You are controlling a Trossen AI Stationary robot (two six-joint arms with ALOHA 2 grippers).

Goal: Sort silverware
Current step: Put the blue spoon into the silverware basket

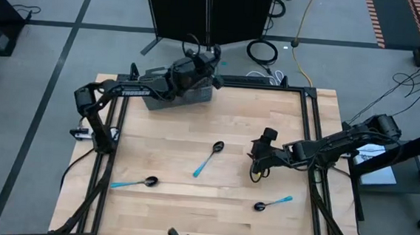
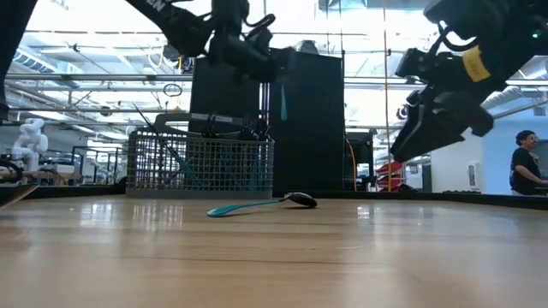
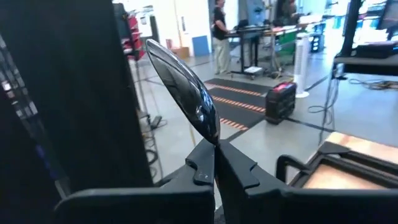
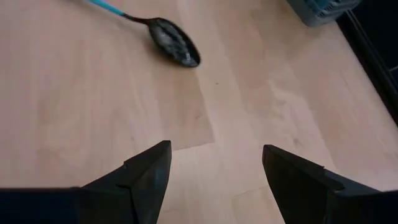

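Dark metal fills the left wrist view: the left end effector [image 3: 214, 163] is clamped on a spoon [image 3: 183, 87], bowl pointing away from the fingers and the blue handle hanging below, as the low view shows [image 2: 283, 101]. This upright hold probably suits lowering the spoon handle-first into the grey wire-mesh basket [image 2: 199, 162], which sits directly beneath the left end effector at the far edge of the desk [image 1: 174, 204]. Several blue-handled pieces already lean inside the basket; their types cannot be told.

The right end effector [image 4: 214, 177] hovers above the desk with fingers spread wide, holding nothing. Just ahead of it lies a second spoon [image 4: 163, 36], likely its next pick. In the high view, a third spoon [image 1: 273, 203] lies near the right end effector, toward the front edge, and a fourth spoon [image 1: 133, 182] lies well apart from both end effectors.
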